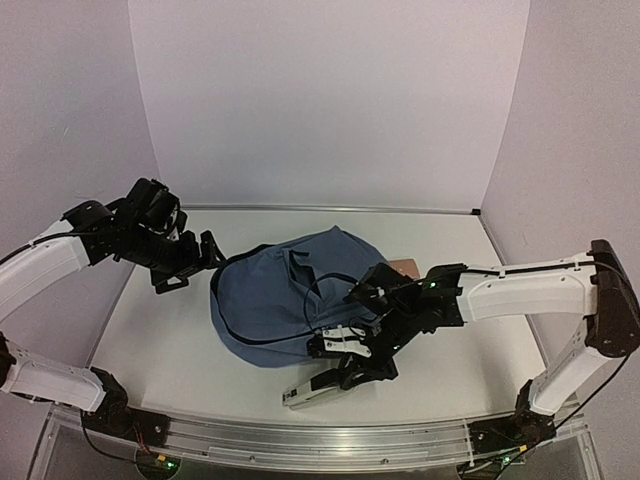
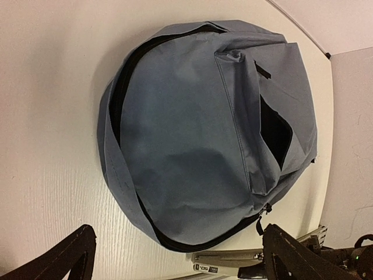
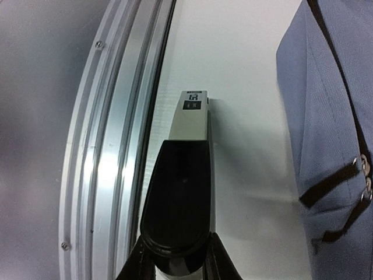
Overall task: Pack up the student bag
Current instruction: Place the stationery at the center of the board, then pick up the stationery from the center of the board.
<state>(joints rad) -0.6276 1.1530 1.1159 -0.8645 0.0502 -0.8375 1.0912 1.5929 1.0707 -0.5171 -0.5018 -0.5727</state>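
Right wrist view shows right claw (image 3: 175, 262) pinching stapler (image 3: 180, 186).

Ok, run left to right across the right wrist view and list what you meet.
aluminium rail → black-and-grey stapler → bare strip of table → student bag

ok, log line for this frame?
left gripper: open, beside student bag | right gripper: shut on stapler | student bag: main zip open, lying on table
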